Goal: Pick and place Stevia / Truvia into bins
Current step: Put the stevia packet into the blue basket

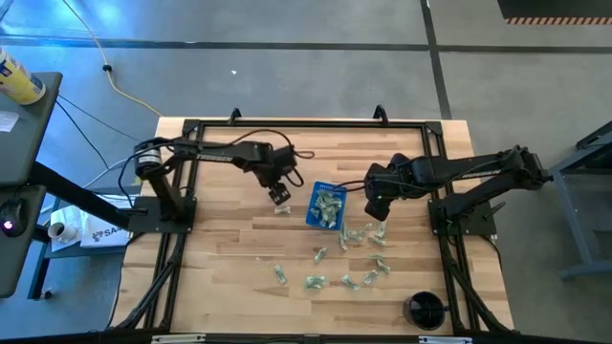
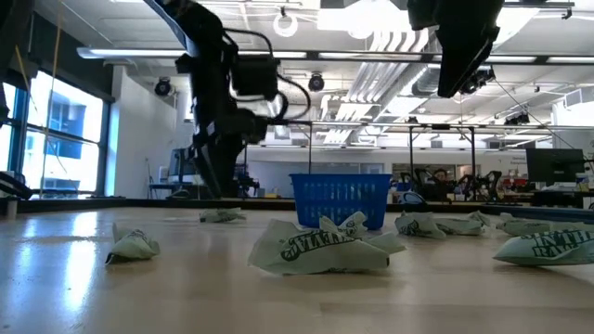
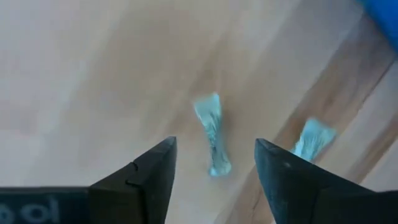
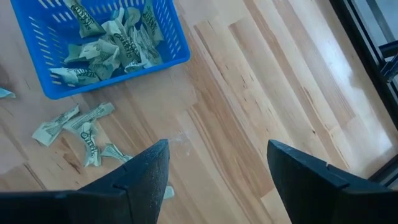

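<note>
Hovering over a lone sachet (image 3: 212, 142) just left of the blue bin (image 1: 312, 218), the left pincer (image 1: 279, 194) is seen with its fingers spread and nothing between them; in the left wrist view the sachet lies on the bare counter (image 1: 229, 258) in the gap between the two dark tips, with a second sachet (image 3: 313, 138) just beside it. A pick is judged to be in hand, at the approach stage. The right pincer (image 1: 377, 207) is held released and empty on the bin's other side, above a scatter of loose sachets (image 1: 356, 256) that is spread toward the near edge of the counter.

Several sachets (image 4: 107, 43) are already heaped in the bin, while many more are left on the wood, so the task is judged to be well short of finished.

For the next move, a straight descent onto the centred sachet would be called for, with the tips brought down to the wood before closing, since the paper is thin and flat. A short carry to the bin would then be needed.
</note>
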